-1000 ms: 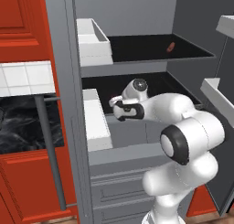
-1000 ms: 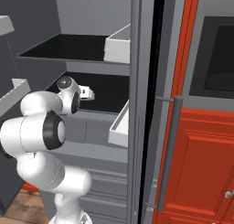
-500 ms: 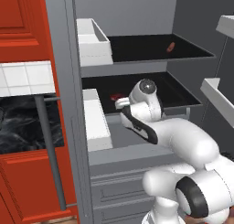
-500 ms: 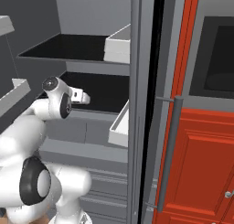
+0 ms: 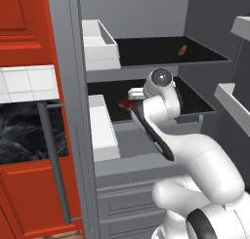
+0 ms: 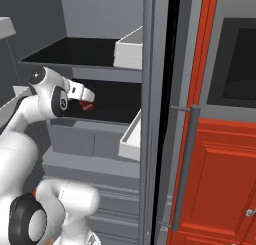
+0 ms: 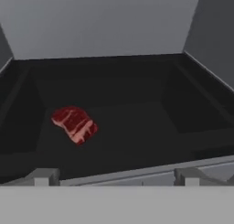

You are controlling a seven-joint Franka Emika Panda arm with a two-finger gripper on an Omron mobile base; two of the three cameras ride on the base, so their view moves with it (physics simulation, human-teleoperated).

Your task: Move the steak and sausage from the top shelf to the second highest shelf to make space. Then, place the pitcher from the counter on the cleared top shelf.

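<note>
The steak (image 7: 74, 124) lies flat on the second highest shelf (image 7: 137, 131), the sausage (image 5: 182, 49) on the shelf above. The hand (image 6: 86, 95), fingers spread and empty, should back straight out, then rise clear of the shelf edge before reaching for the sausage

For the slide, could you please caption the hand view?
The steak lies on the black second highest shelf, apart from the open claw.
</note>
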